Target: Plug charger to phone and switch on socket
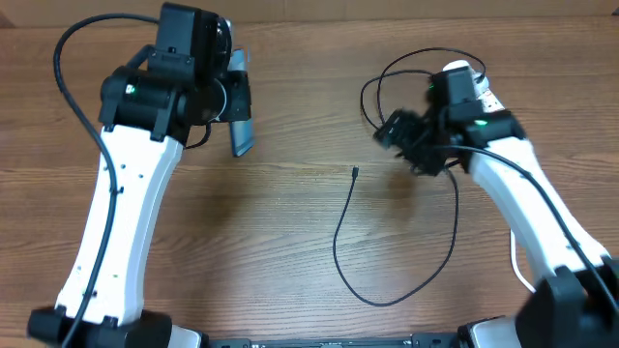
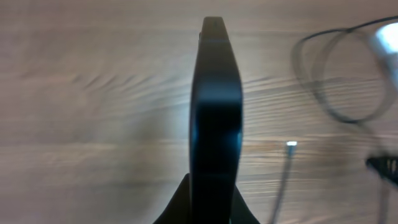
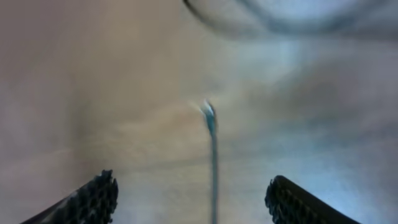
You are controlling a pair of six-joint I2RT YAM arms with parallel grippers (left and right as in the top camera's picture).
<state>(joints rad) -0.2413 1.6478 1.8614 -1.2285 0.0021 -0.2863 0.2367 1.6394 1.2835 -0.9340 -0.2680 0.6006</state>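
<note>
My left gripper (image 1: 235,106) is shut on the phone (image 1: 242,130) and holds it edge-on above the table at the back left. In the left wrist view the phone (image 2: 215,124) is a dark slim slab rising from between the jaws of the left gripper (image 2: 211,208). The charger cable (image 1: 340,242) lies in a long loop on the wood, with its connector tip (image 1: 356,172) free. My right gripper (image 1: 393,143) hovers just right of that tip. In the right wrist view it (image 3: 196,199) stands open, and the cable (image 3: 213,168) runs between the fingers untouched. The socket (image 1: 464,72) is mostly hidden under the right arm.
Black cable loops (image 1: 387,82) curl at the back right beside the right arm and show blurred in the left wrist view (image 2: 336,74). Bare wooden table (image 1: 290,242) lies between the two arms. The arm bases stand at the front corners.
</note>
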